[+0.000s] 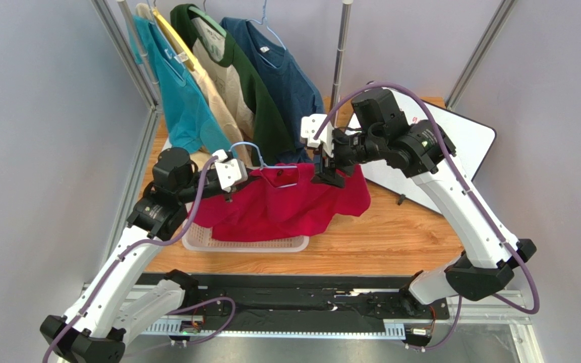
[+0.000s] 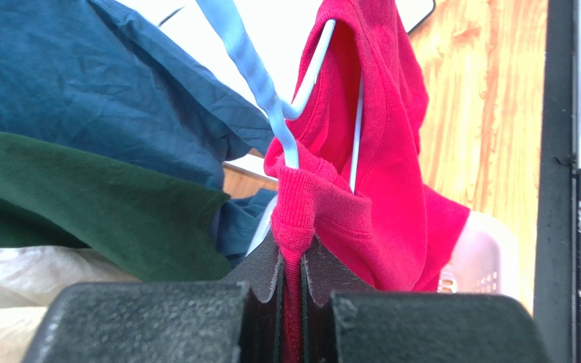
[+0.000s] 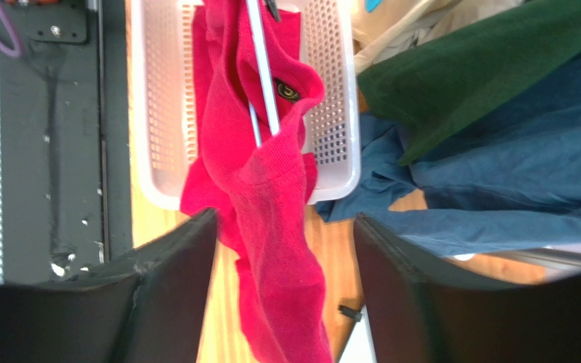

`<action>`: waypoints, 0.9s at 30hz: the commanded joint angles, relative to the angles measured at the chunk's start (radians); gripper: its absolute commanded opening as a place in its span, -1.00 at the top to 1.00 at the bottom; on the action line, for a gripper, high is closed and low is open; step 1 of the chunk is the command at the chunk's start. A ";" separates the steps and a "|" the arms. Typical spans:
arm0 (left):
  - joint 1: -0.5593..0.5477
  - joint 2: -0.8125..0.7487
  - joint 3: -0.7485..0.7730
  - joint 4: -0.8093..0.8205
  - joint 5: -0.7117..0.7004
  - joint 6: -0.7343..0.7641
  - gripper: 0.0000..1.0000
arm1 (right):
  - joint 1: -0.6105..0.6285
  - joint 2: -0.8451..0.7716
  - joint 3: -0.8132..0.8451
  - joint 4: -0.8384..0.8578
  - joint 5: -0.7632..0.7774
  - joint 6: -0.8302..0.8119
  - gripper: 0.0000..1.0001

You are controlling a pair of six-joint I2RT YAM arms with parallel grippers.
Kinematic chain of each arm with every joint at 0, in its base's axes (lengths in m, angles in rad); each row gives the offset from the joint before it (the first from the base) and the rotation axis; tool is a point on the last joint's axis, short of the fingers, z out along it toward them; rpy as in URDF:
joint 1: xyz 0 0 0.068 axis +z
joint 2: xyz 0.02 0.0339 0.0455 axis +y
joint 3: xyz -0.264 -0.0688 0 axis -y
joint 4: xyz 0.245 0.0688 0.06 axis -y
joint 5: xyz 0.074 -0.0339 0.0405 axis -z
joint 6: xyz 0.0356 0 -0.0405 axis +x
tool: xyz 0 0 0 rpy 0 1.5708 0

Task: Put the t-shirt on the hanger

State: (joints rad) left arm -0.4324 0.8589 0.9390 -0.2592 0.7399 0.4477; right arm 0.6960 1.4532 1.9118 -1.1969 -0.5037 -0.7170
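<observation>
1. Centre left: my left end effector point(image 1: 227, 175), pinched narrow on a t-shirt point(image 1: 286, 204) fold.
2. Centre: hanger point(image 2: 252, 68), wire inside the collar; shirt draped over the basket point(image 1: 248, 243).
3. Centre right: my right end effector point(image 1: 330, 168), jaws wide, cloth hanging between.

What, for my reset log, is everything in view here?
t-shirt: one, red, draped on the hanger above the basket
hanger: one, light blue, wire through the t-shirt's neck
basket: one, white, on the table under the t-shirt
teal shirt: one, teal, hanging back left
green-and-cream shirt: one, hanging mid-rail
navy shirt: one, navy, hanging rightmost
board: one, white, far right of the table
table: one, wood
left gripper: one, black, shut on the t-shirt
right gripper: one, black, open around the t-shirt
</observation>
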 commanded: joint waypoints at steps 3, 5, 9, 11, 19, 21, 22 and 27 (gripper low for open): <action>-0.014 0.011 0.087 -0.018 0.076 0.051 1.00 | 0.039 0.030 -0.010 -0.029 -0.047 -0.085 0.03; -0.031 0.019 0.110 -0.057 0.076 0.078 1.00 | 0.049 0.048 -0.019 -0.004 -0.053 -0.079 0.14; -0.051 0.035 0.138 -0.083 0.059 0.091 1.00 | 0.074 0.090 0.021 0.017 -0.055 -0.062 0.35; -0.054 0.042 0.152 -0.086 0.052 0.085 1.00 | 0.089 0.110 0.039 0.017 -0.038 -0.055 0.38; -0.040 0.025 0.187 -0.291 -0.138 0.135 0.78 | 0.025 0.029 -0.023 0.104 -0.007 -0.016 1.00; 0.003 0.011 0.198 -0.391 -0.116 0.158 0.72 | -0.004 0.001 -0.036 0.109 -0.024 -0.004 1.00; 0.065 0.003 0.199 -0.414 -0.075 0.158 0.56 | -0.032 -0.004 -0.034 0.103 -0.039 -0.001 1.00; 0.173 -0.024 0.236 -0.537 -0.027 0.218 0.19 | -0.095 -0.031 -0.028 0.095 -0.113 0.008 1.00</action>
State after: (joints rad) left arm -0.3050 0.8570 1.1072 -0.6548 0.6712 0.5983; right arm 0.6392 1.4815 1.8648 -1.1618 -0.5476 -0.7410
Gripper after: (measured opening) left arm 0.390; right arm 0.039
